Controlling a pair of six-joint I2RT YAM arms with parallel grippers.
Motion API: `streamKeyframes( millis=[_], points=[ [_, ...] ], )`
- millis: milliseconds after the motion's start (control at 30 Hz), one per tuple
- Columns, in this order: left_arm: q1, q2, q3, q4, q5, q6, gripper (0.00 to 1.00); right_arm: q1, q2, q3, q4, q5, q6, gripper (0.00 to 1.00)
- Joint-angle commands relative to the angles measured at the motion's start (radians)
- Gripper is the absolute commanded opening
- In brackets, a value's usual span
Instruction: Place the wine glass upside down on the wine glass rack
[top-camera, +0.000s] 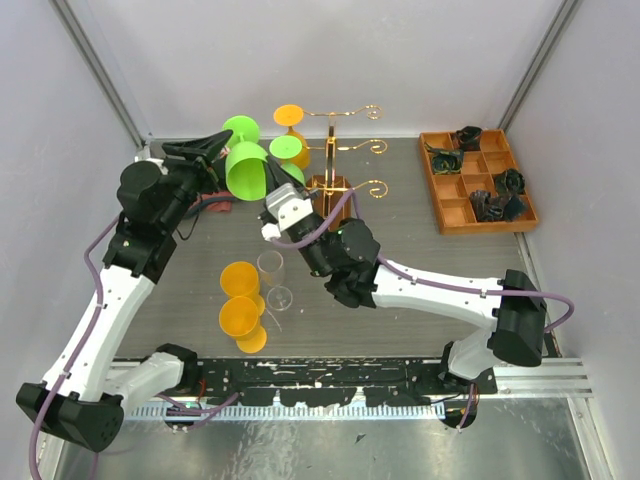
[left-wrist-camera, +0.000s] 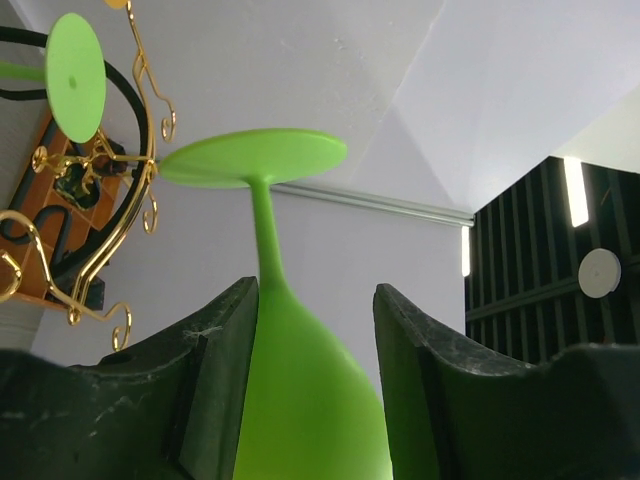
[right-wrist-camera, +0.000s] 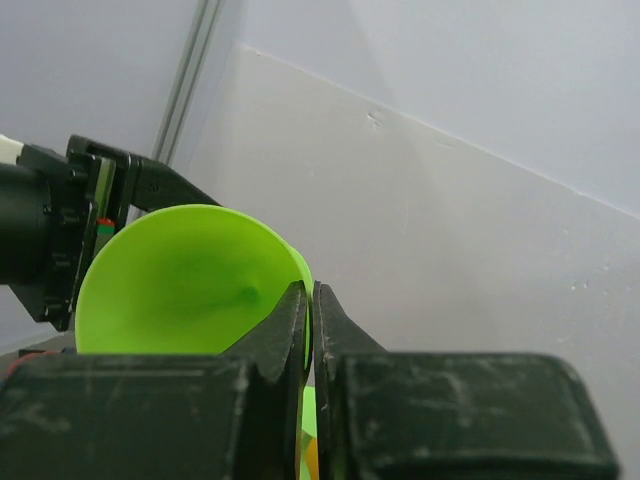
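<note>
A green wine glass (top-camera: 245, 170) is held in the air at the back left, its foot toward the back. My left gripper (top-camera: 212, 150) straddles its bowl near the stem; in the left wrist view the glass (left-wrist-camera: 300, 400) fills the gap between the fingers (left-wrist-camera: 225, 340) of that gripper (left-wrist-camera: 315, 290). My right gripper (top-camera: 275, 203) is shut on the bowl's rim, seen in the right wrist view (right-wrist-camera: 190, 280) pinched at the fingertips of that gripper (right-wrist-camera: 312, 292). The gold wine glass rack (top-camera: 335, 150) stands just right of the glass, and its scrolled arms show in the left wrist view (left-wrist-camera: 130, 200).
A green glass (top-camera: 288, 150) and an orange glass (top-camera: 289, 115) hang on the rack. Two orange glasses (top-camera: 240, 300) and a clear glass (top-camera: 272, 278) are on the table in front. A brown compartment tray (top-camera: 440, 185) with dark items sits at the back right.
</note>
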Motion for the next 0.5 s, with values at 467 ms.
streamKeyframes(
  millis=[467],
  points=[
    [-0.003, -0.002, -0.052, 0.096, 0.061, -0.018, 0.53, 0.02, -0.043, -0.025, 0.068, -0.102, 0.068, 0.01]
  ],
)
